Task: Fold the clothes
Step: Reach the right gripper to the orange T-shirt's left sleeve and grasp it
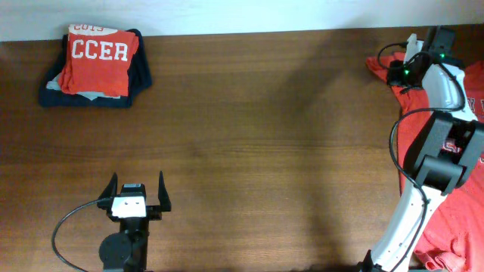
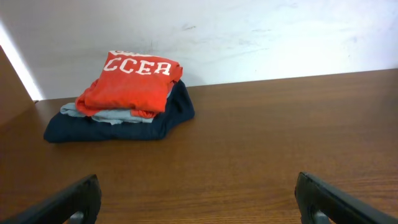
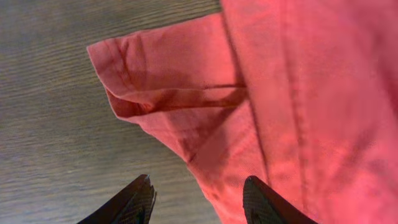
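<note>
Lying loose along the right edge of the tabletop, the red shirt runs from the far side towards the near side, rumpled and unfolded. The right arm reaches over its far end. In the right wrist view a sleeve points left onto bare wood, its hem creased and partly doubled over itself.

The right fingers are spread apart just over the sleeve's lower edge. One is above wood and the other above red cloth, and they hold nothing. Whether the tips touch the fabric cannot be told.

Well apart from the shirt, at the far left corner, sits a stack of folded clothes. A navy piece is at the bottom, a pale blue one is in the middle, and a red top with the white letters "CCER" lies uppermost. The stack lies close to the white wall.

The left fingers sit near the front left of the tabletop, opened wide and empty. They point towards the stack but remain far from it, with plain wood between them. In the left wrist view the two dark tips show at the bottom corners and the stack is ahead to the left.
</note>
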You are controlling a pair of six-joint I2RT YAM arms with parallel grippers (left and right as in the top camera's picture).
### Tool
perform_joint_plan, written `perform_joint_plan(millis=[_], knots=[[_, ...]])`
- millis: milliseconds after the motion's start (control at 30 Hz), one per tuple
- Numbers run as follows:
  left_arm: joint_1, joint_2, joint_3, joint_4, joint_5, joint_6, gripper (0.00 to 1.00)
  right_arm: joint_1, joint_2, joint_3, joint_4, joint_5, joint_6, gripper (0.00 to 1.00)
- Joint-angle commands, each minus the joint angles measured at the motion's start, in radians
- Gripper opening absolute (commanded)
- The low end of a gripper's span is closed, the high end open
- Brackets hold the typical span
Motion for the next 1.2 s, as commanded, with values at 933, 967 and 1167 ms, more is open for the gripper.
perform_joint_plan(millis=[933, 967, 1167], knots=[[-0.004, -0.007, -0.003, -0.002, 0.003, 0.016, 0.99, 0.023, 0.075, -0.015, 0.088, 0.077, -0.051, 0.46], [-0.004, -0.007, -0.003, -0.002, 0.003, 0.016, 0.99, 0.023, 0.075, -0.015, 0.088, 0.084, -0.05, 0.43], [-0.004, -0.007, -0.003, -0.002, 0.003, 0.016, 0.99, 0.023, 0.076, -0.015, 0.089, 0.088, -0.051, 0.29]])
